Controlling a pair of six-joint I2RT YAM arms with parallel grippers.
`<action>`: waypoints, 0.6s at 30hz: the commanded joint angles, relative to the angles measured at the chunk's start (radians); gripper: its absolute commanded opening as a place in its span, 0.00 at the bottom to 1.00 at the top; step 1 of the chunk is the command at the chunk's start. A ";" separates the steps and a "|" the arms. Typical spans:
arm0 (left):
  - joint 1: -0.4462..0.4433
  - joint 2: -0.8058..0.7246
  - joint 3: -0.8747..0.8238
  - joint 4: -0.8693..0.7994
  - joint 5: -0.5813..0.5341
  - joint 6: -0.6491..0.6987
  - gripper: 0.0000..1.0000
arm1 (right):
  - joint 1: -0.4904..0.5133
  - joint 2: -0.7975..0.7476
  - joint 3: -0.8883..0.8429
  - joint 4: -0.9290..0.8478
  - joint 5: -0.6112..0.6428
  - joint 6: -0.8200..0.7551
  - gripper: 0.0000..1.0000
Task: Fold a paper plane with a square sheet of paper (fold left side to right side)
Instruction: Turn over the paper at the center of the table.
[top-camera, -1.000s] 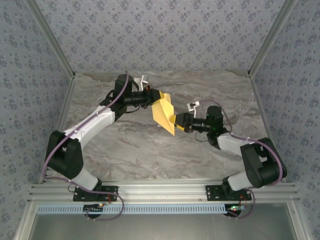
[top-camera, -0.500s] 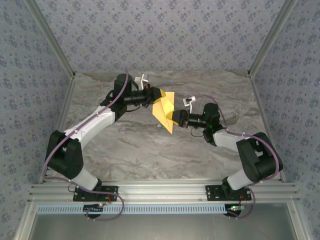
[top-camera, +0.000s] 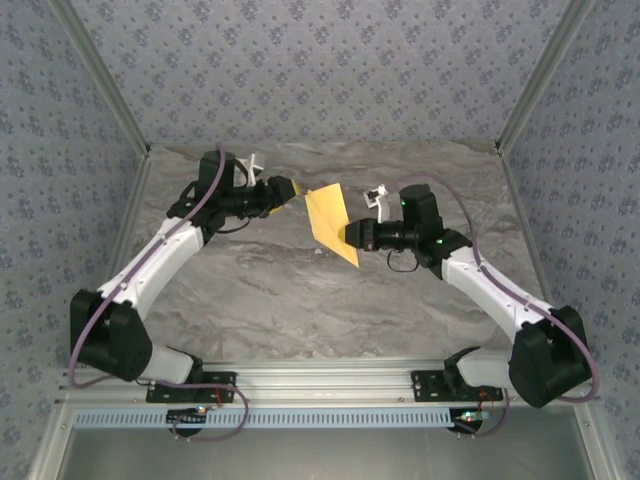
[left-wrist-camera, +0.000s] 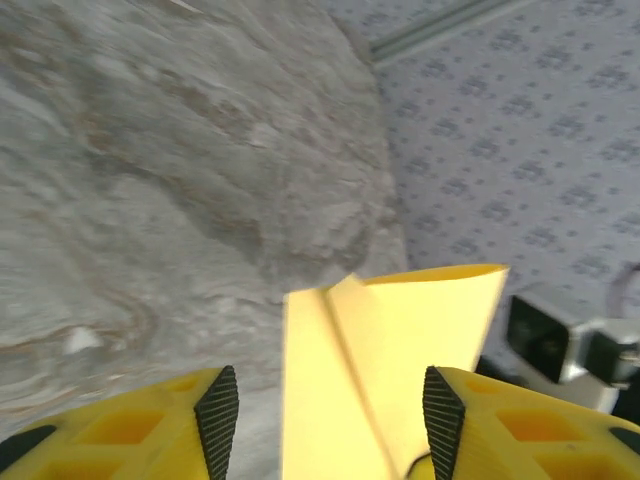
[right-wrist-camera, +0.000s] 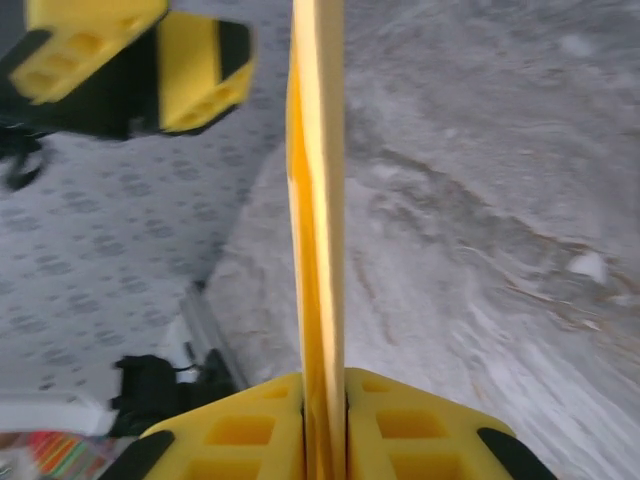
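R tool (top-camera: 352, 236) clamped on paper plane (top-camera: 328, 215), above surface (top-camera: 280, 300) | L tool (top-camera: 286, 188) fingers apart, just beside plane's far corner

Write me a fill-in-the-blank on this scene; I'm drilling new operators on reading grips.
1. The right gripper is ___ on the folded yellow paper.
2. The jaws of the left gripper stand ___.
3. The fingers of both grippers are coloured ___.
Missing words: shut, open, yellow.
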 joint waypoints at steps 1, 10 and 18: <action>0.000 -0.095 0.044 -0.219 -0.186 0.164 0.55 | 0.064 -0.012 0.105 -0.467 0.389 -0.219 0.15; 0.000 -0.285 -0.067 -0.287 -0.471 0.175 0.59 | 0.354 0.262 0.410 -0.849 1.153 -0.161 0.12; 0.000 -0.334 -0.077 -0.351 -0.519 0.199 0.61 | 0.501 0.653 0.648 -1.075 1.435 -0.101 0.12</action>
